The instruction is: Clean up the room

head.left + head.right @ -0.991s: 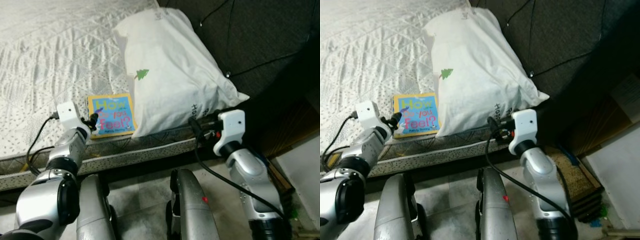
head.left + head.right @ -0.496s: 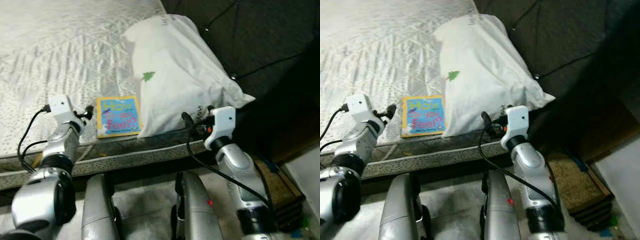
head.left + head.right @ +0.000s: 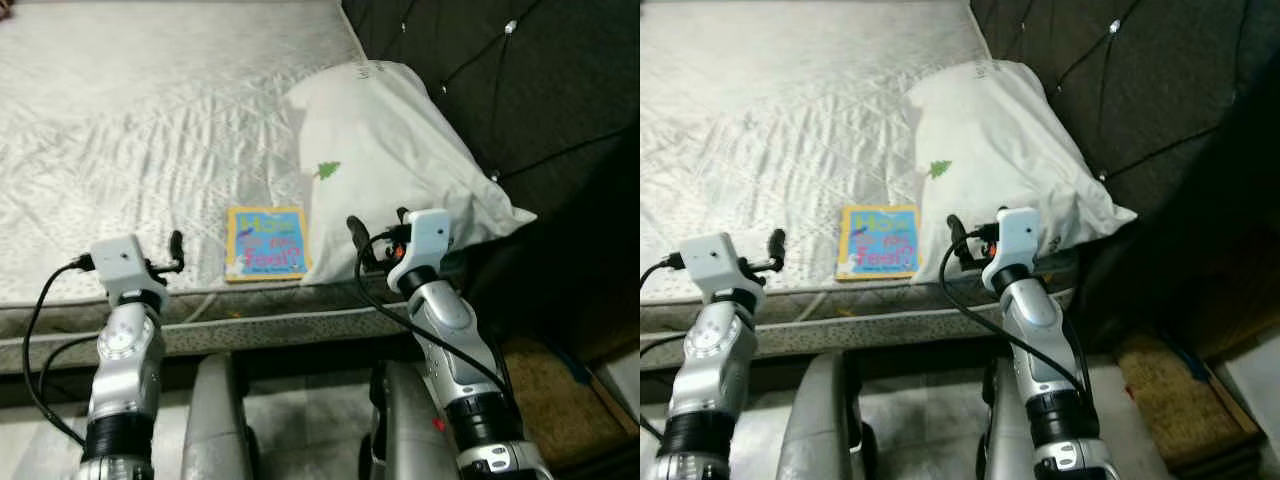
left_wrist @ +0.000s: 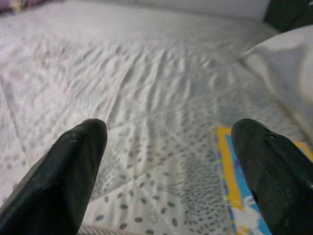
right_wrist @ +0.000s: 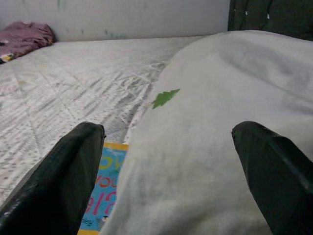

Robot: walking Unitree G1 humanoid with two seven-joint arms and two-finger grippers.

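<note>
A yellow and blue picture book lies flat near the mattress's front edge, touching a large white pillow with a small green tree print. My left gripper hovers over the mattress edge, left of the book and apart from it. In the left wrist view it is open, with the book by one finger. My right gripper is at the pillow's near side, right of the book. In the right wrist view it is open around the pillow, holding nothing.
A dark tufted headboard rises behind the pillow on the right. A purple cloth lies at the far end of the bed. Below the mattress are tiled floor and a brown mat at the right.
The camera has swung, shifting the bed right and down in view. The left gripper, earlier at the book's left edge, now stands apart from it. The right gripper is nearer the book.
</note>
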